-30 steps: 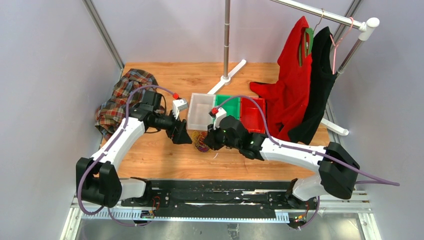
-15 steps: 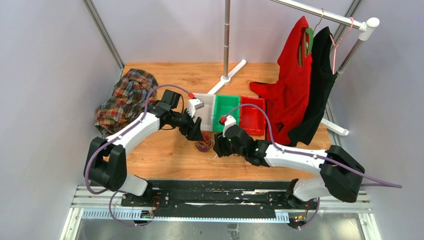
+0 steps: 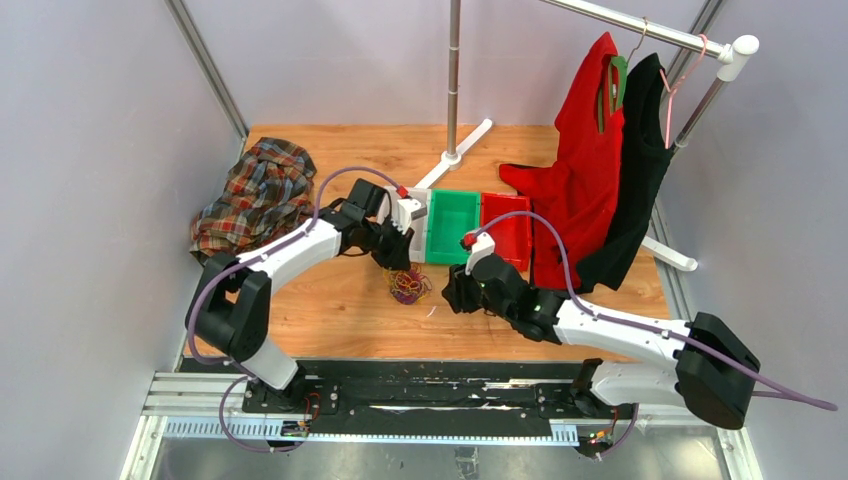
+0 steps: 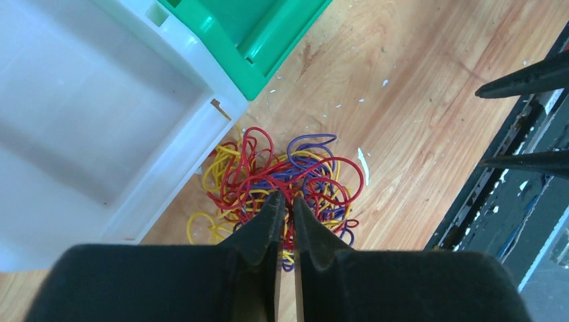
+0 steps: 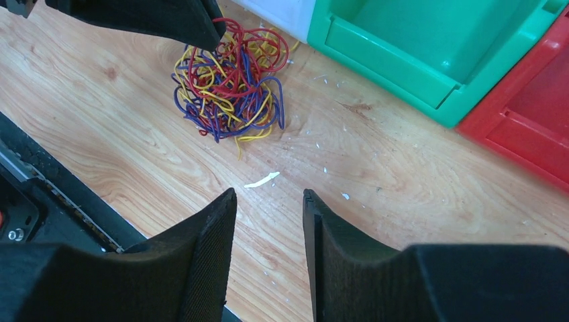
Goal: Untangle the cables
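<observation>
The cables (image 3: 408,286) lie as one tangled bunch of red, yellow and purple strands on the wooden table, just in front of the white bin. My left gripper (image 3: 394,258) points down into the top of the bunch. In the left wrist view the cables (image 4: 308,174) spread beyond my left gripper (image 4: 286,196), whose jaws are pressed together with red strands pinched at the tips. My right gripper (image 5: 268,194) stands open over bare wood, to the right of the cables (image 5: 228,84) and apart from them, with nothing between its fingers.
A white bin (image 4: 100,100), a green bin (image 3: 452,228) and a red bin (image 3: 508,232) stand in a row behind the bunch. A plaid shirt (image 3: 255,195) lies at the back left. A rack pole (image 3: 455,80) with red (image 3: 580,170) and black (image 3: 635,170) garments stands at the back right.
My left arm swung right over the bunch and its jaws closed on the strands. My right gripper opened, let the bunch go and drew back to the right.
</observation>
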{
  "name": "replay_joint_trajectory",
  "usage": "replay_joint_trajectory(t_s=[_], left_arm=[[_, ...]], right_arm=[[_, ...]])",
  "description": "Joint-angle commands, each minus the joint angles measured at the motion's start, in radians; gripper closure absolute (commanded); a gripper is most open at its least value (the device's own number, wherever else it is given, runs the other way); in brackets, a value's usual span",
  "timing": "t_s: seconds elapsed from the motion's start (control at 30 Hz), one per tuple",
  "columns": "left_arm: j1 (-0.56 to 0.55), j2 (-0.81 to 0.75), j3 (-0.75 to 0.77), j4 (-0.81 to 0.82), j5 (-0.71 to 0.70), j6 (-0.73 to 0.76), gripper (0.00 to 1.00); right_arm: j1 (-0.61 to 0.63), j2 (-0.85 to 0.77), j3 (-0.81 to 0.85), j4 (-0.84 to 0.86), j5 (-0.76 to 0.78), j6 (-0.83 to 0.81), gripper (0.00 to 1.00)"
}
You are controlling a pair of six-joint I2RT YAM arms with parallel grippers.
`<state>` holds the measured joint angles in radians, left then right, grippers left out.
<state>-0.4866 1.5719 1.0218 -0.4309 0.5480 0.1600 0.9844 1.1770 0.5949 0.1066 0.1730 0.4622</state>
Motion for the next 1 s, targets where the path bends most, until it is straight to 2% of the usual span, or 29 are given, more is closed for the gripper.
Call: replay_joint_trajectory(t_s=[0.0,0.07,0.17,0.23,0.3,0.37,0.4,0.67,0.97], left_arm=[[-0.003,-0.049,0.034,-0.04,-0.02,0.029,0.92],[-0.003,-0.078,0.028,-0.039,-0.013,0.023,0.99],[-0.003,-0.113,0.053,-0.106,0.037,0.028,0.99],[-0.003,-0.138,0.078,-0.161,0.074,0.028,0.99],[-0.002,-0.175,0.093,-0.204,0.096,0.027,0.99],[-0.003,-0.219,0.099,-0.236,0.108,0.029,0.99],[-0.003,-0.242,0.102,-0.251,0.113,0.028,0.99],[-0.003,-0.395,0.122,-0.306,0.125,-0.007,0.99],[-0.003,-0.423,0.184,-0.347,0.089,-0.014,0.99]], right_arm=[[-0.019,-0.029,-0.008,0.012,0.024,0.011,0.59],[-0.021,-0.028,-0.007,0.018,0.018,0.008,0.61],[-0.023,-0.014,0.004,0.03,0.002,0.005,0.62],[-0.022,-0.005,0.019,0.043,-0.011,0.001,0.59],[-0.022,-0.002,0.035,0.081,-0.024,-0.016,0.52],[-0.021,-0.001,0.053,0.126,-0.044,-0.026,0.35],[-0.021,0.002,0.067,0.149,-0.054,-0.03,0.31],[0.002,0.047,0.125,0.274,-0.098,-0.028,0.28],[0.037,0.106,0.151,0.336,-0.121,0.004,0.27]])
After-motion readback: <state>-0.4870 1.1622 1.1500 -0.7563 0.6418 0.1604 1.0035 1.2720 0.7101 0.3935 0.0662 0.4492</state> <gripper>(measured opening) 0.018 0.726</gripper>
